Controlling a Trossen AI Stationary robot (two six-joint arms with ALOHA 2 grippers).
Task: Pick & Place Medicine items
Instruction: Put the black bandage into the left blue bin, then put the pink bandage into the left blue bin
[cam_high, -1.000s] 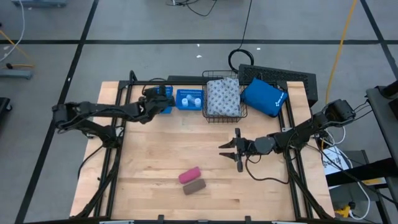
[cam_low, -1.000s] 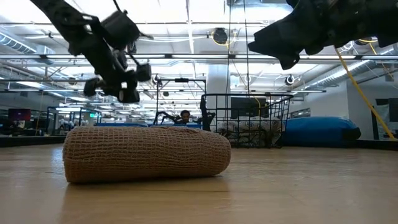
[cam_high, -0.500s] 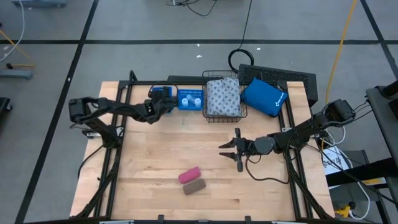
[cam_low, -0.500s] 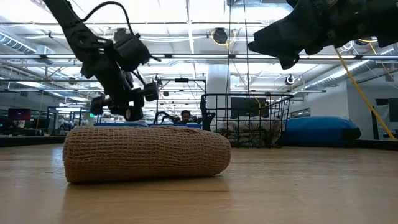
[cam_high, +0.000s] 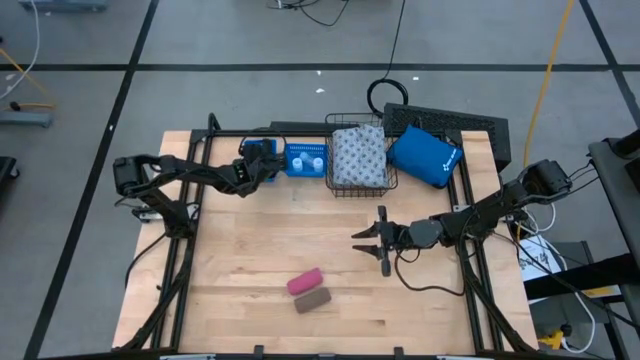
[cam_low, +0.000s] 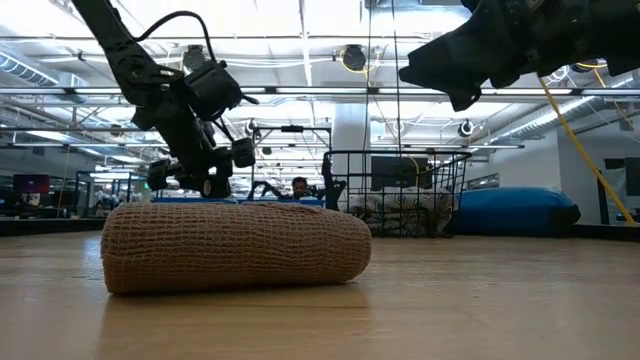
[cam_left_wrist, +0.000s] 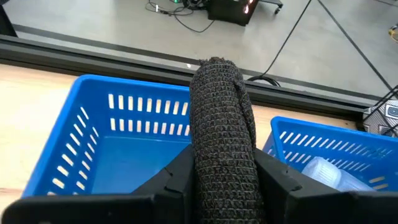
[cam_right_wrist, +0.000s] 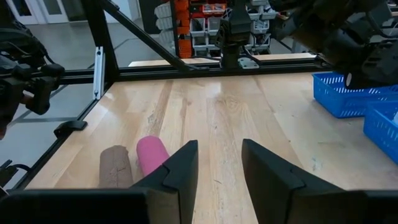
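My left gripper (cam_high: 260, 164) hovers over the far-left blue tray (cam_left_wrist: 134, 87) and is shut on a dark brown-black woven roll (cam_left_wrist: 221, 99). A second blue tray (cam_high: 305, 160) beside it holds the small white bottles (cam_left_wrist: 329, 174). The grey-white patterned pack (cam_high: 358, 155) lies in a wire basket. A pink roll (cam_high: 305, 282) and a tan-brown roll (cam_high: 313, 299) lie side by side on the table near its near edge. My right gripper (cam_high: 364, 241) is open at mid-table, and in its wrist view the two rolls (cam_right_wrist: 152, 155) lie ahead of it. My left gripper (cam_left_wrist: 224, 163) pinches the dark roll between its two fingers at the roll's near part (cam_left_wrist: 219, 146). The roll lies along the fingers and sticks out well past their tips. It is lifted clear, above the blue tray's inside.
A bright blue padded pouch (cam_high: 423, 155) lies to the right of the wire basket (cam_high: 392, 180), with a dark keyboard-like slab behind it. Black frame rails run along the table's left, right and far edges. Bare wood (cam_high: 270, 230) lies between the trays and the two rolls.
My left gripper, holding the dark roll, has moved toward the table's right and far edge and come down over the far-left blue tray. Most of this happened early in the second, and it has since nearly settled. My right arm has kept still.
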